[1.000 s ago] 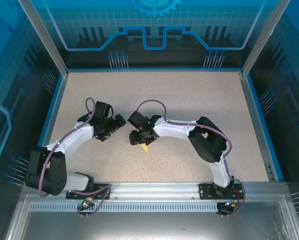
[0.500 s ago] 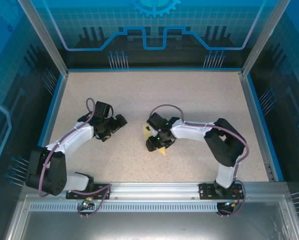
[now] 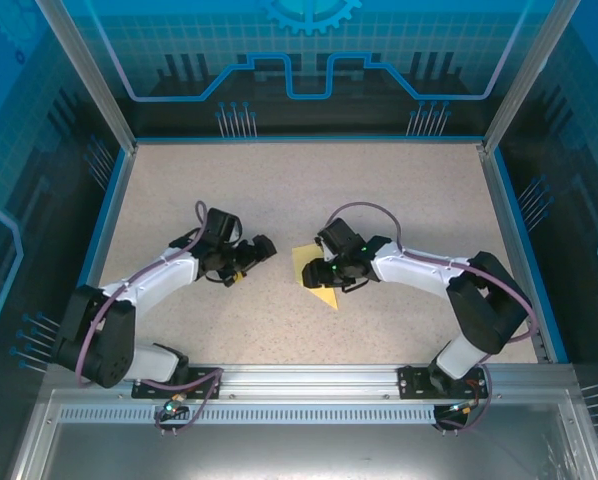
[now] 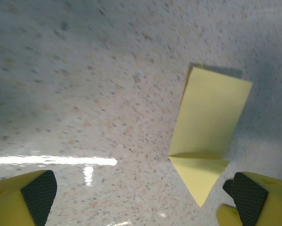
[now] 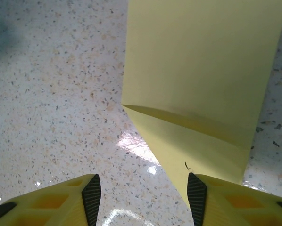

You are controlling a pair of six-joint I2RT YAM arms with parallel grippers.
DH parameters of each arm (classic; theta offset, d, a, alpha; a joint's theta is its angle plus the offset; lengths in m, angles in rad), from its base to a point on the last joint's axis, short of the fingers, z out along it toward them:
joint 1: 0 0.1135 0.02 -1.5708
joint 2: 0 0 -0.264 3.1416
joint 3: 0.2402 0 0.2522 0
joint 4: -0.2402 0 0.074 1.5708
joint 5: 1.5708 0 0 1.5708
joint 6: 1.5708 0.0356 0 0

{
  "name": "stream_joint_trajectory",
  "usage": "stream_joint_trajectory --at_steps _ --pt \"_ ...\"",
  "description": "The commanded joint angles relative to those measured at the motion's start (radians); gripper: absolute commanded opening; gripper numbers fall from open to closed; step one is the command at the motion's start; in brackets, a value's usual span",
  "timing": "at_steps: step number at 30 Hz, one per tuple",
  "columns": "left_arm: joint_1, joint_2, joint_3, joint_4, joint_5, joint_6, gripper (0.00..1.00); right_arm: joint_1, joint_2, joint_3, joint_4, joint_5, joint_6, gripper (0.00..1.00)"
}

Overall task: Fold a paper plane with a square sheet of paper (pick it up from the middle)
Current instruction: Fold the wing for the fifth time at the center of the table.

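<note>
**Left gripper** (image 4: 141, 195), yellow two-finger pincer with black textured pads: jaws spread to their widest, holding nothing. It has swung rightward toward the tabletop's middle in the last half second and now faces the paper from near by, not touching it.

**Pale yellow sheet of paper** (image 4: 209, 113): thin, matte, straight-edged, folded into a long strip that ends in a triangular point, with one sharp crease across it. It lies about mid-width of the tabletop, nearer the near edge than the far one, and has shifted rightward along with the right arm. Judged: early folds made, dart unfinished; both arms now flank it for the next fold.

**Right gripper** (image 5: 145, 197), same make: jaws half spread and not clamped, with one pad above the paper's pointed end, not touching it.

**Speckled beige tabletop** (image 3: 379, 190): hard, glossy, reflecting the lights.
</note>
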Motion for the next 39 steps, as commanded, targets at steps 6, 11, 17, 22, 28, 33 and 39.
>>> stream_joint_trajectory --at_steps 6,11,17,22,28,33,39 --pt "-0.079 0.091 0.001 0.121 0.142 -0.043 0.94 -0.063 0.078 -0.001 0.056 -0.039 0.036 0.53" --pt "-0.102 0.147 0.023 0.163 0.204 -0.064 0.85 -0.103 0.105 -0.037 0.09 -0.086 0.044 0.52" --pt "-0.134 0.208 0.04 0.215 0.255 -0.093 0.69 -0.157 0.103 -0.117 0.155 -0.158 0.069 0.49" --pt "-0.156 0.263 0.058 0.247 0.279 -0.113 0.56 -0.202 0.102 -0.166 0.207 -0.222 0.09 0.47" --pt "-0.176 0.309 0.082 0.237 0.263 -0.126 0.49 -0.243 0.109 -0.209 0.273 -0.291 0.123 0.45" --pt "-0.185 0.342 0.106 0.214 0.239 -0.134 0.43 -0.261 0.119 -0.23 0.307 -0.322 0.137 0.45" --pt "-0.196 0.369 0.143 0.149 0.188 -0.125 0.4 -0.276 0.115 -0.241 0.31 -0.326 0.134 0.43"
